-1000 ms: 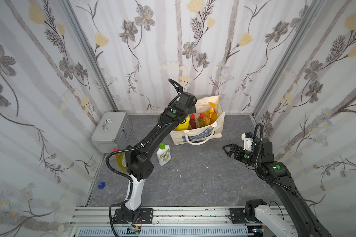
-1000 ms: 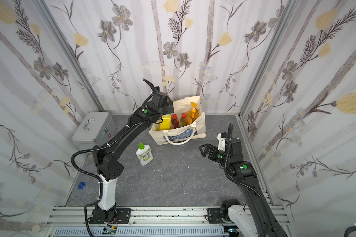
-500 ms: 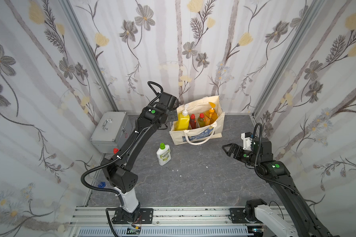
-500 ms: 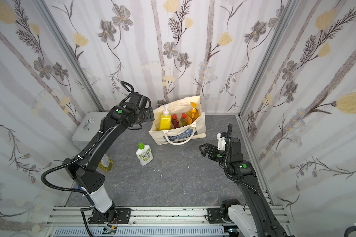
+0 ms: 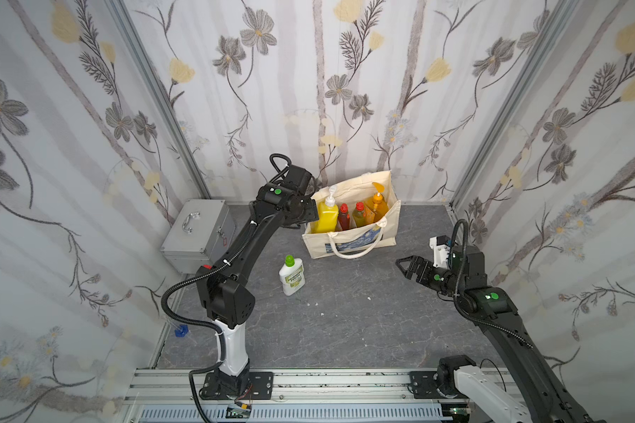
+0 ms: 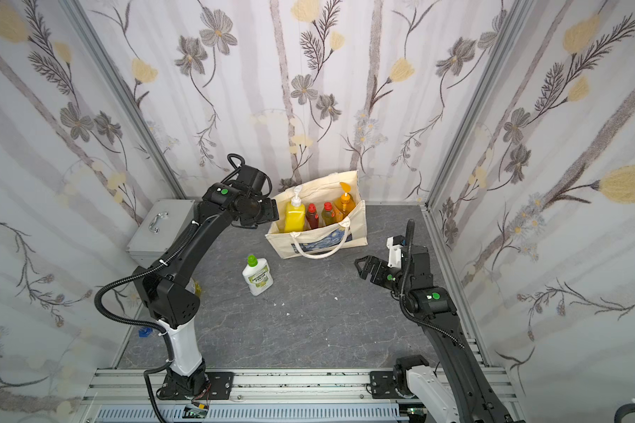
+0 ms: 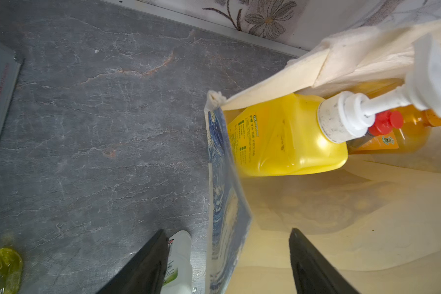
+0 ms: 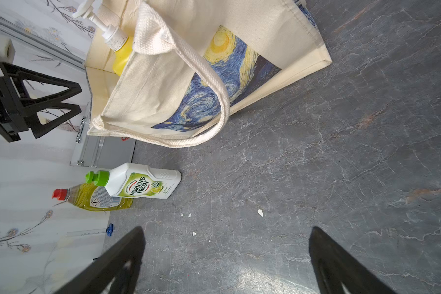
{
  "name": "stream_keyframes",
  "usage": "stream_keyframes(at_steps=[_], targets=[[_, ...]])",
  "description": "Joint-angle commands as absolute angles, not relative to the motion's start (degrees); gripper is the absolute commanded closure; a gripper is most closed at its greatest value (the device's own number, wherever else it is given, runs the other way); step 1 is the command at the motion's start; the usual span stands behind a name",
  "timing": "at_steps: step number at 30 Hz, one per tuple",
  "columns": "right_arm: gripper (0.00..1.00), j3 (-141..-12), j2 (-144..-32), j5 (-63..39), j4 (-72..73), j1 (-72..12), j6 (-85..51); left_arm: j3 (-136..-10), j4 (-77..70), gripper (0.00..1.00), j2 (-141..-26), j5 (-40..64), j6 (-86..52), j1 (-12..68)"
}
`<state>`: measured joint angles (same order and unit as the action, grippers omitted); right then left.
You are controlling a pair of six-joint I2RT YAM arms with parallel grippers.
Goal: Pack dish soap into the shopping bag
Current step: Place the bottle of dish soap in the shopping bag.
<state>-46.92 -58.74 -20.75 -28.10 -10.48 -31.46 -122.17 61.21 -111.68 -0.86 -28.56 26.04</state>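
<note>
Grey stone-look tabletop [image 5: 345,322], floral walls. Cream canvas starry-night tote [image 5: 391,229] holds four soaps: yellow white-pump bottle [image 5: 325,218], dark red bottle [image 5: 343,219], yellow-green red-capped bottle [image 5: 359,216] and orange pump bottle [image 5: 377,203]. White green-capped bottle [image 5: 292,276] and second yellow-green bottle [image 8: 97,199] stand outside, unpacked. Left gripper [image 7: 227,229] and right gripper [image 8: 226,227] both have fingers apart, empty.

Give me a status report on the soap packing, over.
Left tool open, empty, at shopping bag; right tool open, empty. Four bottles bagged; white bottle, yellow-green bottle outside. Nothing blocking.
</note>
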Motion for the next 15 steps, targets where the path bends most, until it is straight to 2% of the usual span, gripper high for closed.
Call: stream_keyframes(at_steps=[1, 7, 9, 13, 15], targets=[[0.0, -46.7, -58.7, -21.0, -26.1, -10.5, -31.6, -124.3, 64.0, 0.3, -114.1, 0.6, -29.4, 26.0], [0.0, -46.7, -58.5, -20.8, -26.1, -10.5, -31.6, -128.6, 68.2, 0.56, -118.3, -1.2, -28.3, 26.5], [0.0, -46.6, -58.3, -20.8, -26.4, -10.6, -31.5, -128.9, 68.4, 0.73, -118.7, -1.7, -28.1, 26.5], [0.0, -45.6, -57.8, -20.8, -26.5, -10.6, -31.5, -130.2, 68.3, 1.0, -119.1, -2.3, -27.9, 26.6], [0.0, -45.1, -57.7, -20.9, -26.4, -10.6, -31.5, -131.1, 68.6, 1.0, -119.4, -3.0, -27.9, 26.7]])
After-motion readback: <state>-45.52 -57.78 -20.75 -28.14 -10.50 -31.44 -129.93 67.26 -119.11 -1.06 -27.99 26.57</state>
